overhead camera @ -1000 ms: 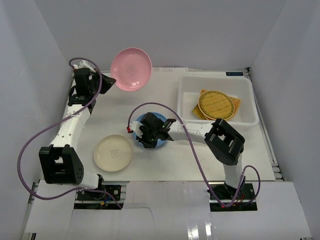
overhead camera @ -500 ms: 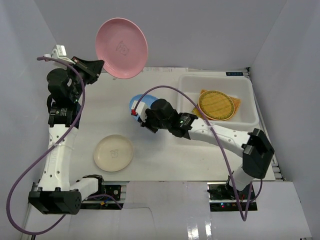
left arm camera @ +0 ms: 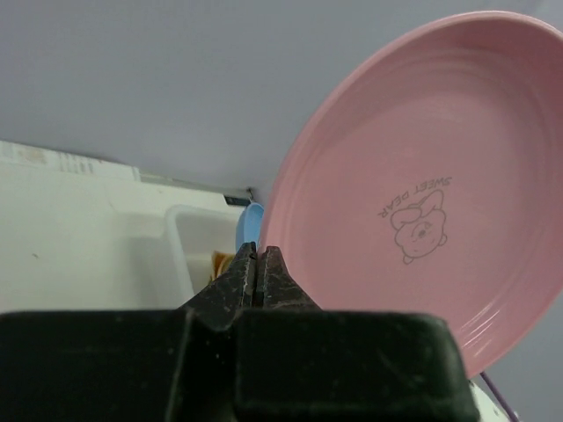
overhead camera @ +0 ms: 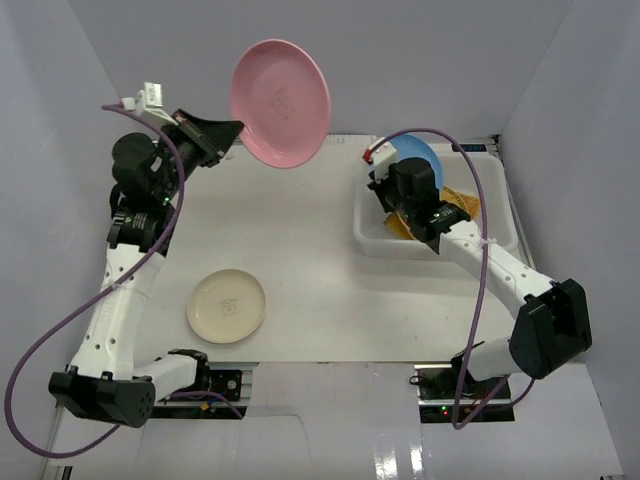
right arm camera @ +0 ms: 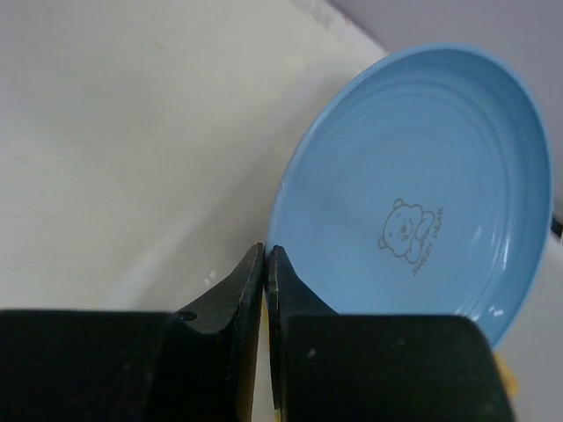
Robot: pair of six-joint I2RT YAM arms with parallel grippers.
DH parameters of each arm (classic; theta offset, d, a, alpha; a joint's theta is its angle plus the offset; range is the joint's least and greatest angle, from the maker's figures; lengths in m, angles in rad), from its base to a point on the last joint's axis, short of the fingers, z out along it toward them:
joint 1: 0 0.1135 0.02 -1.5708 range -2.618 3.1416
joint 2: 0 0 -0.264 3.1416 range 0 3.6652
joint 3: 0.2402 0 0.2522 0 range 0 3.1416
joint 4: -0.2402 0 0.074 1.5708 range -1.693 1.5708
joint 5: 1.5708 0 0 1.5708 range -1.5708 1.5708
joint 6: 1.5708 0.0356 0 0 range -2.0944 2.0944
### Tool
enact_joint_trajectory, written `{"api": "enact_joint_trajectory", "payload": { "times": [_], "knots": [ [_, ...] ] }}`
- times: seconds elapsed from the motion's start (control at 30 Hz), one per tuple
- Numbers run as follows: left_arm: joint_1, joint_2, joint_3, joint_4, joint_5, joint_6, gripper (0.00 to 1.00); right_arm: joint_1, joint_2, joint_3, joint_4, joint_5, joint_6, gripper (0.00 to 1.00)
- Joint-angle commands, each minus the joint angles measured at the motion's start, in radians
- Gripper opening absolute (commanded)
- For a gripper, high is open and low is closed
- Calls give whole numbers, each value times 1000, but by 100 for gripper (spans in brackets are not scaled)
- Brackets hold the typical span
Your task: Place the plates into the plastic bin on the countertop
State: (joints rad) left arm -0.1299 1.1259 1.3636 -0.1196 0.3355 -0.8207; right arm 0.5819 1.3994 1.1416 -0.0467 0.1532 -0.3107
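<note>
**Spotter:** Pink glazed ware first. Your left pincer (left arm camera: pixel 258 257) is clamped on the rim of the pink plate (left arm camera: pixel 413 202). It holds the plate high in the air, tilted on edge, over the far side of the worktop (overhead camera: pixel 330 290), left of centre and well apart from the plastic bin (overhead camera: pixel 368 222).

**Operator:** And the right side?

**Spotter:** Your right pincer (right arm camera: pixel 265 257) is clenched on the rim of the blue plate (right arm camera: pixel 422 185). The plate is held on edge over the bin's far left corner, above the yellow woven plates (overhead camera: pixel 466 203) lying inside. The cream plate (overhead camera: pixel 227 306) lies flat on the worktop on the left arm's side, with nothing touching it.

**Operator:** How will they handle?

**Spotter:** I'd judge them stiff, light and glossy, so slippery in a thin edge grip. A plate hanging from one spot on its rim may swing or slide out if you jerk. They look as if they could chip, so lower them rather than drop them. Take the cream one by its raised rim, since it sits flat.

**Operator:** Anything about the room?

**Spotter:** The worktop is matte, white and smooth, so a nudged plate can skid. Pale grey walls (overhead camera: pixel 420 60) close you in on three sides, and the pink plate is up near the back one, so mind your swing across. The bin already holds plates, so expect to stack.
</note>
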Motion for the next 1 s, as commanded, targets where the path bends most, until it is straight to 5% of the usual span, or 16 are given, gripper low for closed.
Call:
{"api": "enact_joint_trajectory", "payload": {
  "times": [0.0, 0.2, 0.3, 0.43, 0.5, 0.57, 0.6, 0.63, 0.67, 0.8, 0.97],
  "knots": [
    [-144, 84, 0, 23, -44, 37, 0, -103, -25, -69, 34, 11, 79, 8],
    [-278, 230, 12, 26, -95, 51, 0, -203, -25, -127, 34, -41, 229, 13],
    [-316, 299, 6, 37, -115, 48, 0, -246, -60, -149, 34, -53, 304, 71],
    [-390, 363, 29, 49, -170, 49, 0, -324, -150, -140, 33, -67, 437, 82],
    [-425, 434, 51, 52, -187, 43, 0, -402, -194, -131, 2, -28, 498, 80],
    [-483, 519, 100, 55, -228, 46, 0, -490, -267, -135, -19, 60, 580, 63],
    [-496, 552, 121, 54, -236, 48, 0, -517, -296, -143, -19, 78, 608, 51],
    [-522, 586, 144, 51, -240, 51, 0, -574, -353, -152, -16, 86, 658, 20],
    [-534, 657, 199, 46, -256, 51, 0, -618, -379, -169, -18, 83, 682, 9],
    [-576, 846, 389, -12, -279, 52, 0, -694, -487, -190, -10, 42, 736, 8],
    [-634, 1063, 711, -124, -288, 66, 0, -676, -519, -200, 86, -306, 791, 8]
  ]
}}
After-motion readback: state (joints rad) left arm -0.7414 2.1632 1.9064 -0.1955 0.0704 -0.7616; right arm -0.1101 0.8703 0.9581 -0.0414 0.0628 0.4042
